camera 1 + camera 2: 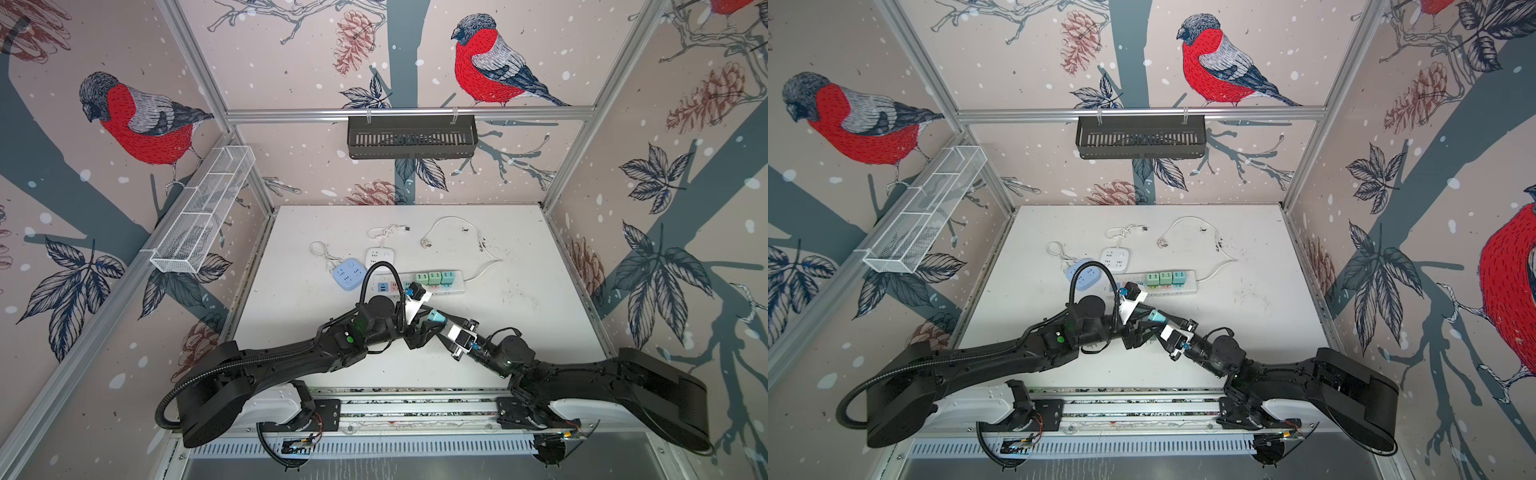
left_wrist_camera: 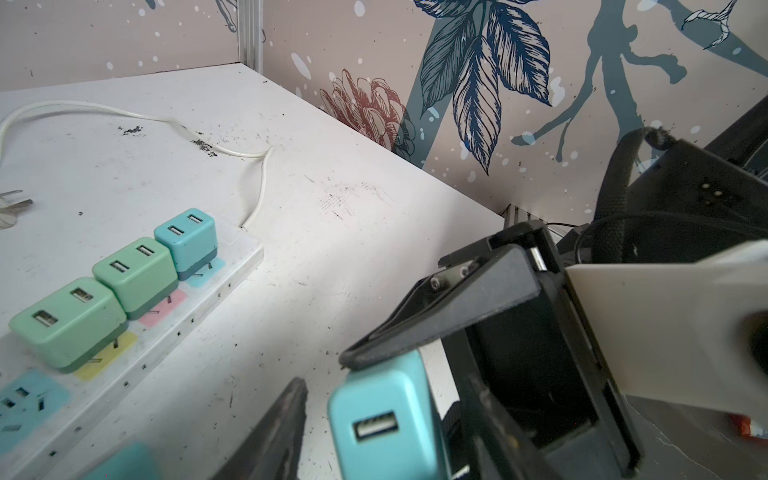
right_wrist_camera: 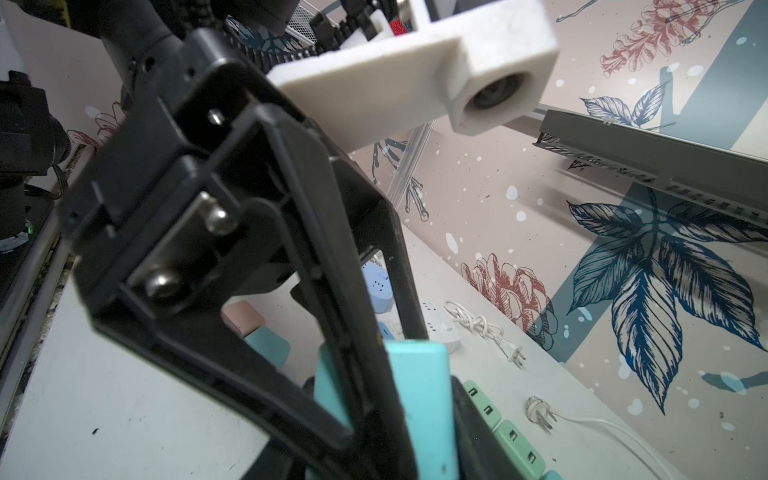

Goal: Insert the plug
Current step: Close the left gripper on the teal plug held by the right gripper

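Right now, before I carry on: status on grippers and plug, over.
Right gripper shut on teal plug, not yet in power strip. Left gripper open around it, gap on one side. Blue socket free beside three chargers.

The teal plug (image 2: 384, 419) runs off the edge of the left wrist view, prongs unseen; black fingers (image 3: 353, 332) cover much of it in the right wrist view. The power strip (image 2: 232, 266) is cropped.

1. Both top views looked down from high at the front, facing the back wall (image 1: 316, 174), and took in the whole tabletop (image 1: 519, 332).
2. Left wrist view sat low and close, looking across the power strip (image 2: 224, 274).
3. Right wrist view was closer still; both wrist views shared the plug (image 2: 382, 419).
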`<state>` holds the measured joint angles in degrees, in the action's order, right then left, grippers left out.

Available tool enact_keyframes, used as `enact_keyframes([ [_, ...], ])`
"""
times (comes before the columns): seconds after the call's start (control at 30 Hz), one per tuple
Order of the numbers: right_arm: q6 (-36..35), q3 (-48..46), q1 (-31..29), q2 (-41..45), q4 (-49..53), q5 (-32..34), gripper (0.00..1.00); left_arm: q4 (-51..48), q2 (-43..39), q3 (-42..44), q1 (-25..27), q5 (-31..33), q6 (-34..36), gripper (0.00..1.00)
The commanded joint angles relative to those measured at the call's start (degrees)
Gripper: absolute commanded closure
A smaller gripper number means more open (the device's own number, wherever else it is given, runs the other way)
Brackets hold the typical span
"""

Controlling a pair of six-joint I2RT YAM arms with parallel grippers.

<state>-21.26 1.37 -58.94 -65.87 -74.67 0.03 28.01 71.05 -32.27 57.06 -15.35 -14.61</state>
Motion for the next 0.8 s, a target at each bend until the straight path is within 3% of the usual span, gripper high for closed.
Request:
enact_keyframes([
  [0.0,0.0,0.3,-0.2,-0.9,-5.4,0.7,0.96,0.9,0.9,-1.0,0.2,-2.3,0.2,0.53],
  [0.3,-0.3,0.6,-0.5,-3.0,-7.2,2.4,0.96,1.0,2.0,-1.4,0.5,-2.9,0.7,0.89],
  [0.47,0.0,0.7,-0.5,-4.1,-8.9,3.1,0.92,0.5,2.5,-2.0,0.5,-3.2,1.1,1.00],
  [0.5,0.1,0.7,-0.5,-4.4,-9.2,3.2,0.82,0.2,2.7,-2.3,0.4,-3.2,1.3,1.00],
  [0.6,0.7,0.4,-0.6,-4.6,-9.5,4.0,0.36,-0.3,2.2,-2.2,0.5,-1.6,1.9,1.00],
  [0.7,-0.2,-1.1,-0.8,-3.9,-10.0,4.5,0.22,-1.9,0.1,-2.1,0.4,2.1,4.2,1.00],
  [0.73,-0.7,-1.8,-0.7,-3.4,-10.5,5.0,0.08,-2.7,-0.8,-2.1,0.3,3.8,5.5,1.00],
  [0.77,-0.8,-2.6,-0.7,-2.6,-11.0,5.8,0.00,-3.6,-1.8,-2.3,0.2,6.2,6.0,1.00],
])
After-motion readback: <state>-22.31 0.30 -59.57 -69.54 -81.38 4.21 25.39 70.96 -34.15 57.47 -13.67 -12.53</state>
